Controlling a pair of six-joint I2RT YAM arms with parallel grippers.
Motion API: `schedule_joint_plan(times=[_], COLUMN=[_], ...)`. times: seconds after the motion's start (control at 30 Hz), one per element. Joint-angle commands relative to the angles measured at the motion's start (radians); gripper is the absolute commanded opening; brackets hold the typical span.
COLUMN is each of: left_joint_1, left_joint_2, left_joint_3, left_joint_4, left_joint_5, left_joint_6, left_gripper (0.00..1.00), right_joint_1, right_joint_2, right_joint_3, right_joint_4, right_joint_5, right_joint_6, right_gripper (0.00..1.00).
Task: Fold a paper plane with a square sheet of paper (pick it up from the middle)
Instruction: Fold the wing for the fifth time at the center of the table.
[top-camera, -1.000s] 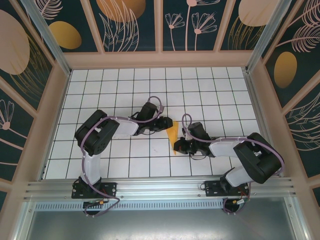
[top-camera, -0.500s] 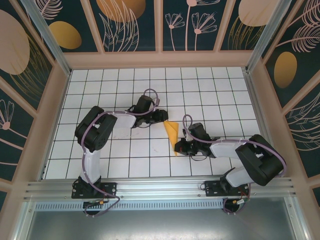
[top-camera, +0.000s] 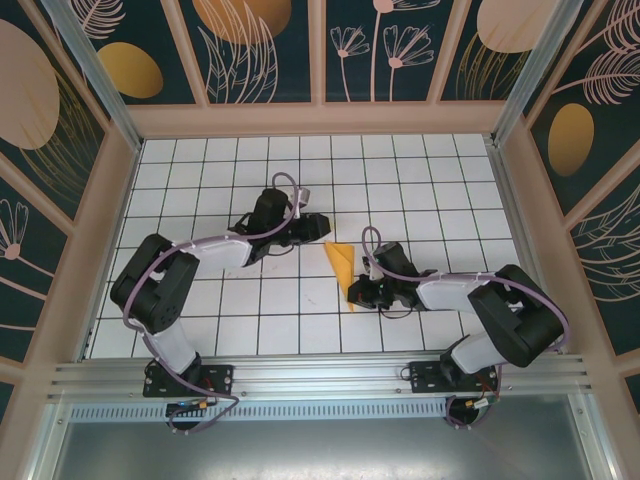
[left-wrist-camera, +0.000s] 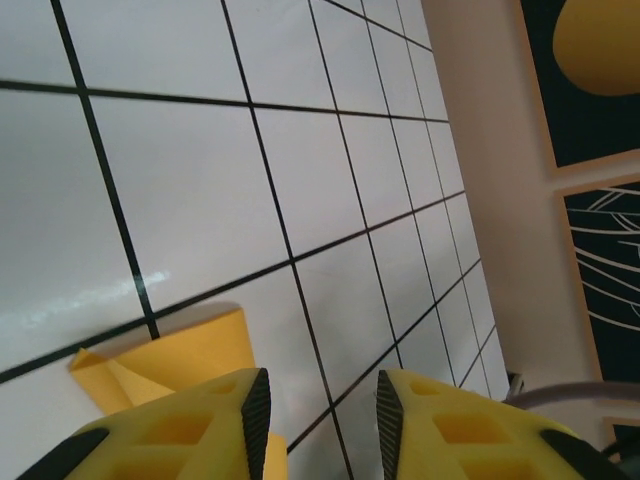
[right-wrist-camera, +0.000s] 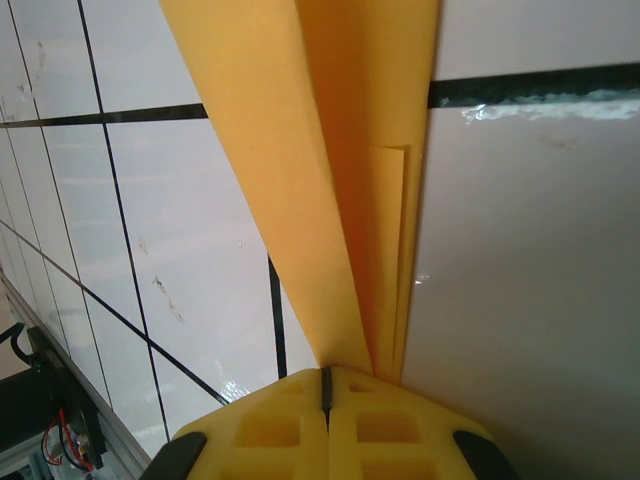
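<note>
Two grippers and one paper are in the top view. Left of centre, the left gripper (top-camera: 318, 228) has its fingers parted, holding nothing. Mid-frame, the single folded paper plane (top-camera: 343, 268) has its lower end pinched by the right gripper (top-camera: 353, 292), whose fingers are closed tight.

The left arm (top-camera: 165, 290) and the right arm (top-camera: 500, 318) share one build: pale white tube links between bulky black joint housings. A lilac cable (top-camera: 364, 243) trails in loops along each. Each stands on a black base (top-camera: 185, 378). The left claw (left-wrist-camera: 320, 410) has yellow moulded fingers (left-wrist-camera: 190, 432) with square recessed pockets and black strips on the inner edges. The right claw (right-wrist-camera: 325, 385) is the same yellow, with what seem to be dark outer corners.
</note>
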Motion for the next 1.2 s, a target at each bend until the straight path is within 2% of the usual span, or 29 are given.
schedule_joint_plan(times=[0.0,0.23,0.5,0.7,0.8,0.97,1.07,1.17], left_joint_1=[-0.065,-0.118,-0.118,-0.118,-0.117,-0.118,-0.118,-0.118], left_joint_2=[0.034,0.16,0.248,0.239,0.238,0.244,0.24,0.236], left_joint_3=[-0.049,-0.068,-0.013,-0.041,-0.052,-0.043,-0.038,-0.029], left_joint_4=[0.092,0.262,0.075,0.025,0.028,0.034,0.021,-0.016], left_joint_5=[0.053,0.054,-0.068,-0.077,-0.068,-0.06,-0.068,-0.091], left_joint_6=[-0.08,-0.194,-0.113,-0.075,-0.073,-0.079,-0.076,-0.065], left_gripper=[0.36,0.35,0.34,0.33,0.33,0.32,0.33,0.32], right_joint_1=[0.008,0.009,0.009,0.008,-0.002,-0.018,-0.012,-0.008], right_joint_2=[0.048,0.051,-0.002,-0.063,-0.042,0.083,0.138,0.131], right_joint_3=[-0.017,-0.02,-0.016,0.071,0.113,0.134,0.113,0.058], right_joint_4=[-0.131,-0.111,-0.101,-0.101,-0.095,-0.016,0.033,0.034], right_joint_5=[0.064,0.061,0.032,0.01,0.024,-0.005,-0.049,-0.052], right_joint_6=[-0.024,-0.021,-0.012,-0.007,-0.005,0.016,0.033,0.039], right_gripper=[0.04,0.04,0.05,0.07,0.08,0.08,0.08,0.08])
